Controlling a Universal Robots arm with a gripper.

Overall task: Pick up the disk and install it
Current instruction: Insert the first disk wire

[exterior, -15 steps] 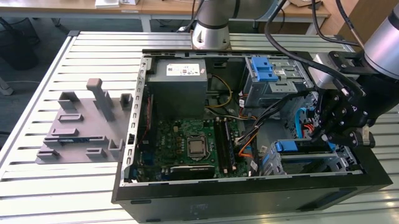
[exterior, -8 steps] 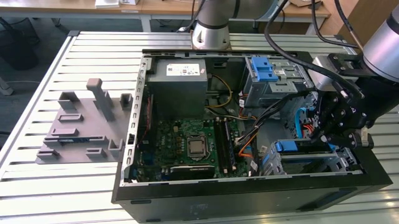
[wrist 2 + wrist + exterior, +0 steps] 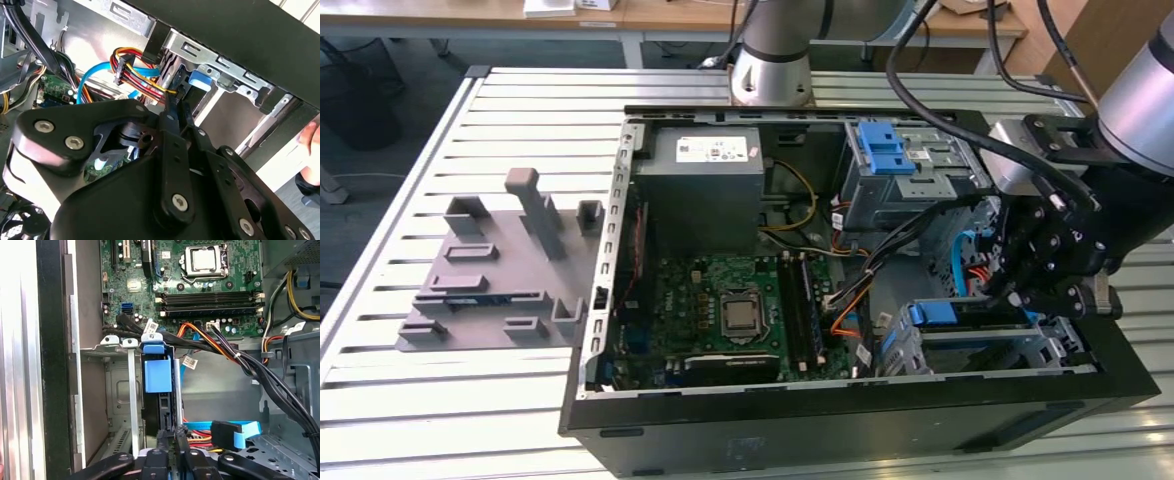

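Black steel forms the open computer case (image 3: 854, 420), which lies on a slatted metal table (image 3: 520, 100) with its insides facing up. In the exterior view the arm reaches down into the case at the exterior view's right, and the gripper (image 3: 1017, 298) hangs over the near right corner, at the drive cage (image 3: 1051, 352). The disk (image 3: 939, 314) stands on edge in a slot of that cage, its blue rail end showing at the top. In the first wrist view the disk (image 3: 159, 407) sits between the cage's upright metal strips (image 3: 133, 390), with its blue tab towards the motherboard (image 3: 200, 290), and the gripper (image 3: 171, 437) is closed near the disk's end opposite the tab, its black fingers together. The second wrist view shows the gripper (image 3: 175, 107) with its fingers drawn narrow at the cage, just beside the disk's blue tab (image 3: 200, 80). A bundle of orange, red and black cables (image 3: 210, 337) crosses just beyond the cage, and a blue flat cable (image 3: 240, 430) with a black plug lies beside the gripper. Farther into the case, on the exterior view's left, are the grey power supply (image 3: 707, 190) at the far side and the motherboard (image 3: 720, 310) nearer. A blue ridged latch (image 3: 883, 150) sits on the far bay. A grey moulded fixture (image 3: 494, 270) rests on the table, right beside the case, at the exterior view's left.
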